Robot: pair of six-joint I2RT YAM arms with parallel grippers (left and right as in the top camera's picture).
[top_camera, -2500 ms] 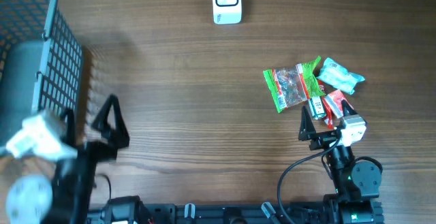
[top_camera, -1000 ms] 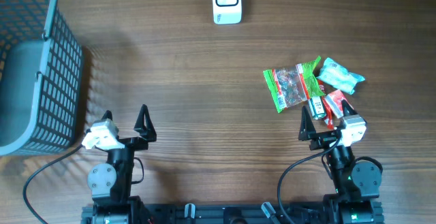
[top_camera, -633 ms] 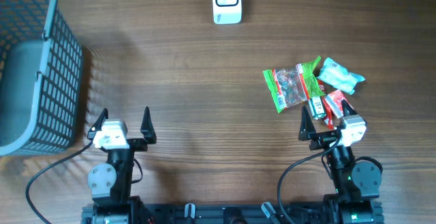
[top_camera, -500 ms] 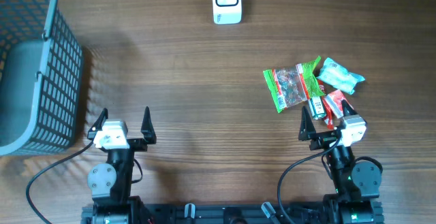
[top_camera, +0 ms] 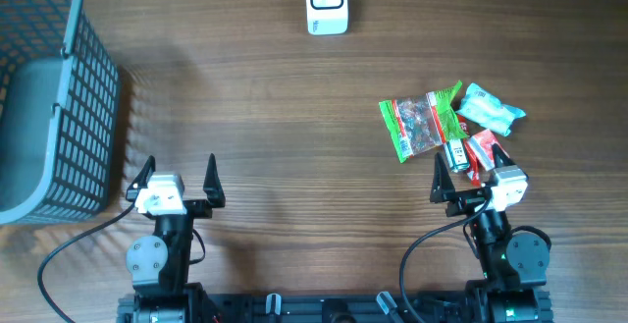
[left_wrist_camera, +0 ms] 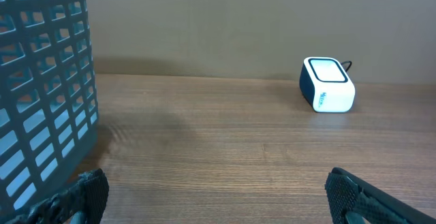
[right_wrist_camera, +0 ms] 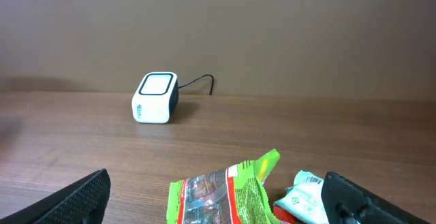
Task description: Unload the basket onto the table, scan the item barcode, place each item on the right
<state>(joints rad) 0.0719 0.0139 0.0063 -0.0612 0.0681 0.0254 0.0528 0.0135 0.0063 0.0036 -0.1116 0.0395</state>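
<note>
Right gripper [top_camera: 468,174] is empty, jaws spread wide, at the near edge of the packet pile. The green packet [top_camera: 420,125] lies just ahead and slightly left, its long axis roughly crosswise. Left gripper [top_camera: 179,176], jaws likewise apart and empty, is well apart. The right arm is judged nearer. Scanner [top_camera: 326,1] stands far ahead.

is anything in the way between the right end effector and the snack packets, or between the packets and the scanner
Nothing visible. The snack packets lie right in front of the open right end effector, and only bare table separates them from the scanner.
</note>
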